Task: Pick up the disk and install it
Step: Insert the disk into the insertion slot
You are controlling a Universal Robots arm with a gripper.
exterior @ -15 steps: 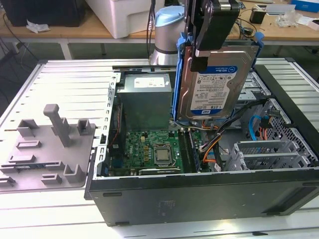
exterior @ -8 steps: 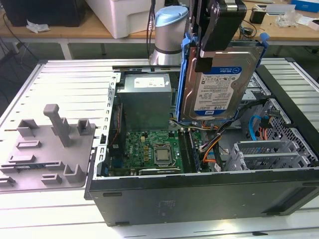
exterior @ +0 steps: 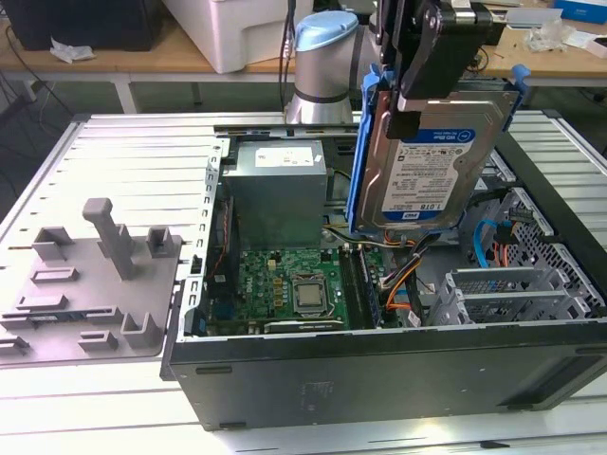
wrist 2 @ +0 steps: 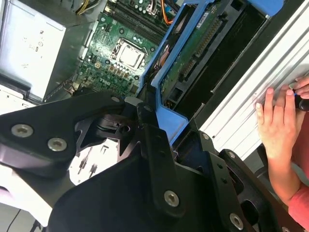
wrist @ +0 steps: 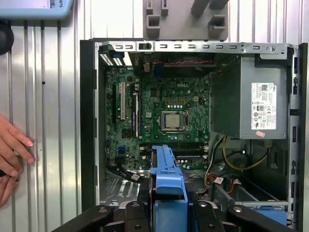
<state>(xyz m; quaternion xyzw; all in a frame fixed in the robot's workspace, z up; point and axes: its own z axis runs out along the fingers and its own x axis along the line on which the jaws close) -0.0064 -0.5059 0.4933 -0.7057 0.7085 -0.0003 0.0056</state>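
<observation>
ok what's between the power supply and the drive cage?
Loose yellow and black cables lie between the power supply and drive cage, in the first wrist view. The end effector holds the disk over the case.

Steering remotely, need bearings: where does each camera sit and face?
Exterior view: off the arm, beside the open case, looking obliquely down into it; shows the arm and gripper holding the disk above it.
First wrist view: on the wrist, looking straight down at the motherboard; gripper links show.
Second wrist view: on the wrist, looking along the gripper past the disk.
Both wrist views share the disk, motherboard and a person's hand.
</observation>
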